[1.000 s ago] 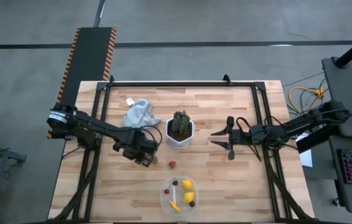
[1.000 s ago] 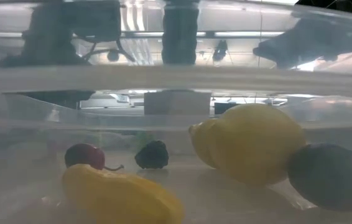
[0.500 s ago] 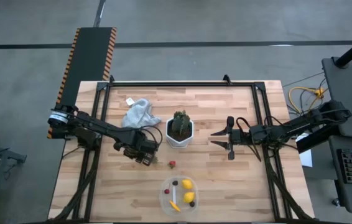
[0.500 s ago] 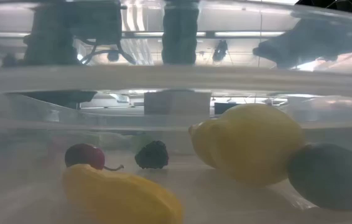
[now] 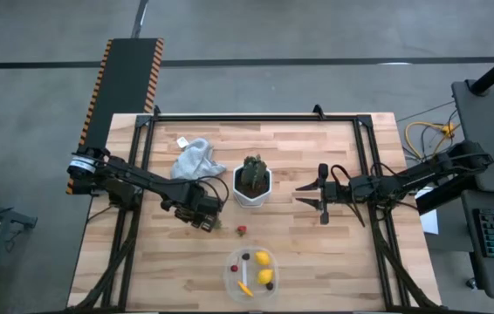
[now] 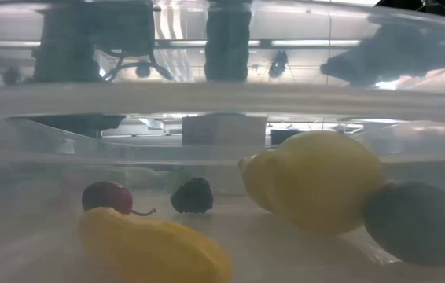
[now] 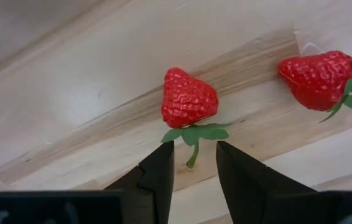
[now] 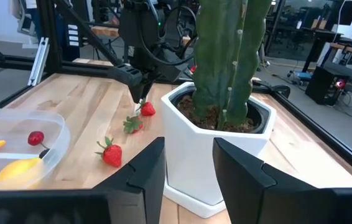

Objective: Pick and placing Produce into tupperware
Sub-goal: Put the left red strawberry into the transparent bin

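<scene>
Red strawberry [image 7: 189,98] on the wood table [image 5: 317,253], left gripper [image 7: 193,163] drawn slightly nearer, fingers narrowly apart by its stem, grasp pending; right gripper [image 5: 320,194] parted, idle beside potted cactus [image 5: 251,180]; clear tupperware [image 5: 233,279] part-filled.

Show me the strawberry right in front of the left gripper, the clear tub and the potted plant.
strawberry [image 7: 188,98], left wrist view, middle of its red body.
clear tub [image 5: 232,279], high view, left rim.
potted plant [image 8: 227,45], right wrist view, green stem above the white pot.
</scene>
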